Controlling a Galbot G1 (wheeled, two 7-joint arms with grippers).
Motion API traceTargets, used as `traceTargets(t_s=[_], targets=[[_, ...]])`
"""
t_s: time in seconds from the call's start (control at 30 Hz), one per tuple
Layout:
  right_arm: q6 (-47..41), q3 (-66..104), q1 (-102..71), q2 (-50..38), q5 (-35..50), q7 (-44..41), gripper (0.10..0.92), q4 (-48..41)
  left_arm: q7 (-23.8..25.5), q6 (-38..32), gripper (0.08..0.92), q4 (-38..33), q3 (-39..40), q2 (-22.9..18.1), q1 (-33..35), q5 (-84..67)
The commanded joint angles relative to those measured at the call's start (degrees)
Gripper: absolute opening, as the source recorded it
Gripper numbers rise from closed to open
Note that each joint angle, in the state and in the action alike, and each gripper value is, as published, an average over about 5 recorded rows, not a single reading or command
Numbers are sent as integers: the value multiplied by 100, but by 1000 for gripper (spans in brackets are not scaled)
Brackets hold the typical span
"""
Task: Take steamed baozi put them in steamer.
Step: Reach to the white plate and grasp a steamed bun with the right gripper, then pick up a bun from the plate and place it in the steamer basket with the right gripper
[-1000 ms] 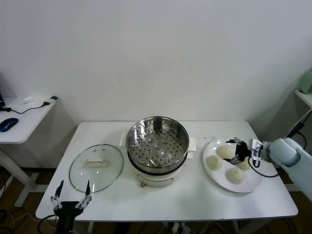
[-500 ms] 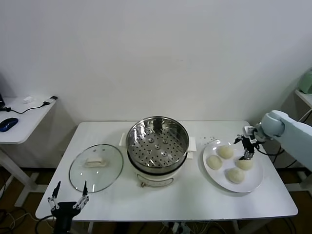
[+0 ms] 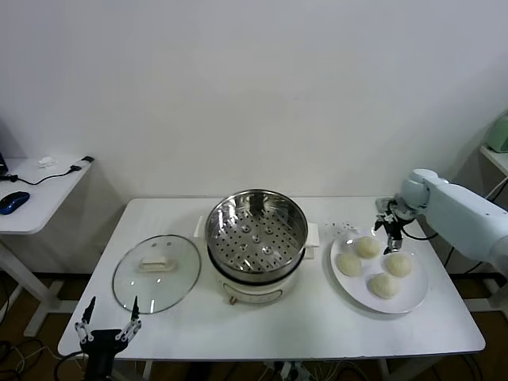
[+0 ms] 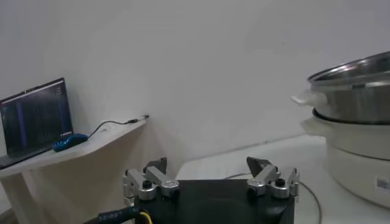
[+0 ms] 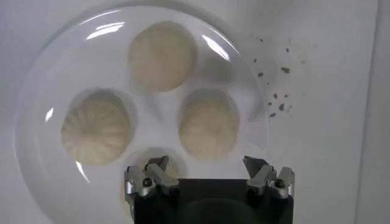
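Hovering over the plate (image 3: 409, 295) beside the steamer (image 3: 256, 230), the right gripper (image 3: 391, 228) spreads its fingers wide above four steamed baozi (image 5: 162, 56), so it should centre on one bun, drop straight and close gently. A second ago it sat higher over the buns; now it has come down toward the plate's steamer-side rim. The left gripper (image 3: 103, 329) waits wide open, in front of the glass lid (image 3: 155, 272).

4 baozi (image 3: 367, 247), cream-white, round, smooth, clustered w/ small gaps at table's right. Steamer (image 3: 256, 226): shiny steel pot, perforated tray inside, uncovered, on cream base, upright at table centre, nothing in it.
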Motion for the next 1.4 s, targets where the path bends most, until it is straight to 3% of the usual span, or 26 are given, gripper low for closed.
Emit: traceTargets(t_s=[0.03, 0.4, 0.67, 1.03, 1.23, 1.4], targets=[[114, 287, -282, 586, -356, -71, 823, -779, -1, 5, 823, 118, -7, 9, -41, 8], [296, 572, -336, 795, -598, -73, 813, -1189, -11, -26, 823, 187, -8, 9, -66, 20], [302, 711, -347, 792, -641, -122, 665, -1194, -21, -69, 823, 170, -16, 16, 2, 7], [375, 336, 110, 479, -20, -338, 596, -543, -36, -136, 823, 132, -21, 19, 122, -12], [1143, -947, 1524, 445, 731, -711, 594, 163, -33, -136, 823, 78, -14, 30, 184, -15], [2319, -1712, 2735, 894, 543, -904, 594, 744, -29, -125, 823, 64, -5, 29, 185, -39]])
